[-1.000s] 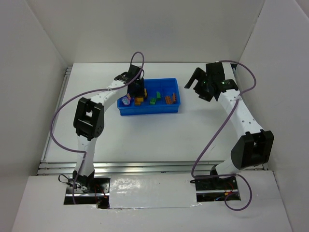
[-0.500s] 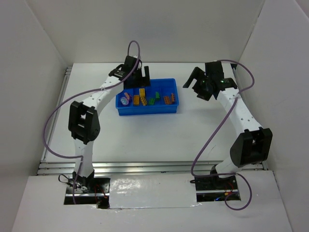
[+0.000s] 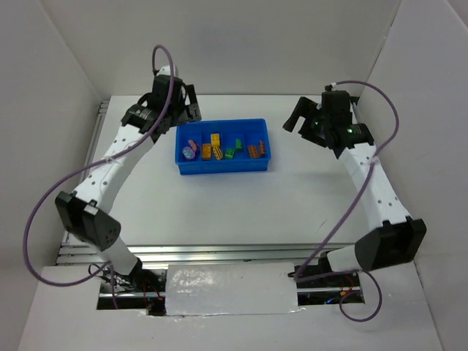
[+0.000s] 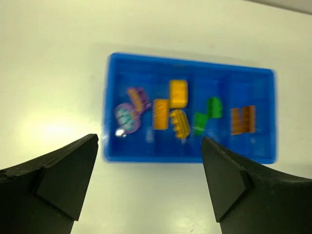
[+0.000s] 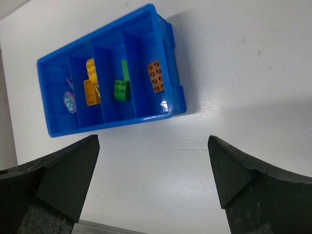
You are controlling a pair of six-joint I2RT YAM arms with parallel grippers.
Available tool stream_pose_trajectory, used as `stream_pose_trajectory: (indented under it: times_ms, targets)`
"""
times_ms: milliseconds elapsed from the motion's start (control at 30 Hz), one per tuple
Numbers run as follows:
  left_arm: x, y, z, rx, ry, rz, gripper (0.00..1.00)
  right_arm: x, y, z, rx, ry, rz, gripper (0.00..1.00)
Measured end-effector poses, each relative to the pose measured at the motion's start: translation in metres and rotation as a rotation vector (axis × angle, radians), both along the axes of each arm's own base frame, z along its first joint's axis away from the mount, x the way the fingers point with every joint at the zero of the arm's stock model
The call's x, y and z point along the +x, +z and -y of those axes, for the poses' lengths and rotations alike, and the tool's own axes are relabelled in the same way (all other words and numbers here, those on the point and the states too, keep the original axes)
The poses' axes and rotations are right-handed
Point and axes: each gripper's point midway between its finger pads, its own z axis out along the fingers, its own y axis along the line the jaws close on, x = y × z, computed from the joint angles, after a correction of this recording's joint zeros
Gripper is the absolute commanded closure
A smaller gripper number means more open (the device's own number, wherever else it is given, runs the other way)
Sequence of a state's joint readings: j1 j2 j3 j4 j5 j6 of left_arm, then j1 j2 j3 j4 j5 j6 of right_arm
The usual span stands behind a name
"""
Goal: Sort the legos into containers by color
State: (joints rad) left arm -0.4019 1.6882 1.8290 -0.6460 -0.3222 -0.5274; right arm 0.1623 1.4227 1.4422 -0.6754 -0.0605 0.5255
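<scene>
Blue tray (image 3: pixel 223 169) sits far-centre on table (image 3: pixel 219 212), between the arms. Compartments left to right: purple legos (image 3: pixel 191 150), yellow-orange legos (image 3: pixel 213 146), green legos (image 3: pixel 234 148), brown legos (image 3: pixel 255 150). Left wrist view blurred, brick counts unclear. Left gripper (image 4: pixel 148 140) and right gripper (image 5: pixel 153 141) both spread wide, holding nothing.

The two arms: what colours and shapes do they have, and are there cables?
Both the left arm and right arm have white links with black joint housings. A loose purple cable runs along each. The fingers are black, blunt wedges.
</scene>
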Motion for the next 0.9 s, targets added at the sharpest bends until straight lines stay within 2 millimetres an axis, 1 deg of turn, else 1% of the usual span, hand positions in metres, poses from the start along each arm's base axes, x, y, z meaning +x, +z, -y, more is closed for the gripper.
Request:
stream_pose_trajectory:
  times_ms: [67,133,200,300,367,433,500,533,567,633,700,733,800,900]
  targets:
    - [-0.022,-0.004,-0.022,0.038,0.052,-0.018,0.01,-0.011,0.026,0.007,-0.028,-0.008,0.078,0.0]
    - [-0.05,-0.015,-0.045,0.068,0.113,-0.056,0.0,-0.029,0.056,0.014,-0.046,-0.022,0.166,0.0]
    - [-0.076,-0.027,-0.064,0.083,0.162,-0.083,0.0,-0.057,0.087,0.02,-0.05,-0.033,0.274,0.0]
    - [-0.125,-0.04,-0.089,0.091,0.209,-0.1,0.0,-0.111,0.12,0.027,-0.029,-0.024,0.409,0.0]
    - [-0.16,-0.038,-0.107,0.082,0.238,-0.079,0.0,-0.141,0.134,0.031,-0.014,-0.021,0.473,0.0]
    - [-0.189,-0.023,-0.124,0.061,0.268,-0.015,0.0,-0.165,0.143,0.034,-0.002,-0.012,0.523,0.0]
    - [-0.211,-0.005,-0.138,0.041,0.296,0.054,0.0,-0.177,0.136,0.035,0.001,0.001,0.526,0.0]
    - [-0.22,0.004,-0.145,0.032,0.309,0.086,0.0,-0.18,0.125,0.034,0.0,0.008,0.512,0.0]
    - [-0.23,0.012,-0.151,0.024,0.323,0.117,0.0,-0.181,0.113,0.034,-0.005,0.011,0.49,0.0]
    - [-0.245,0.023,-0.161,0.018,0.344,0.152,0.0,-0.183,0.081,0.034,-0.019,0.023,0.425,0.0]
    - [-0.253,0.025,-0.167,0.029,0.353,0.154,0.0,-0.186,0.056,0.034,-0.031,0.03,0.359,0.0]
    - [-0.255,0.023,-0.169,0.038,0.356,0.146,0.0,-0.188,0.052,0.034,-0.034,0.031,0.343,0.0]
    - [-0.259,0.019,-0.172,0.06,0.361,0.127,0.01,-0.191,0.052,0.034,-0.033,0.033,0.346,0.0]
    - [-0.263,0.016,-0.177,0.083,0.367,0.12,0.0,-0.201,0.064,0.036,-0.029,0.033,0.383,0.0]
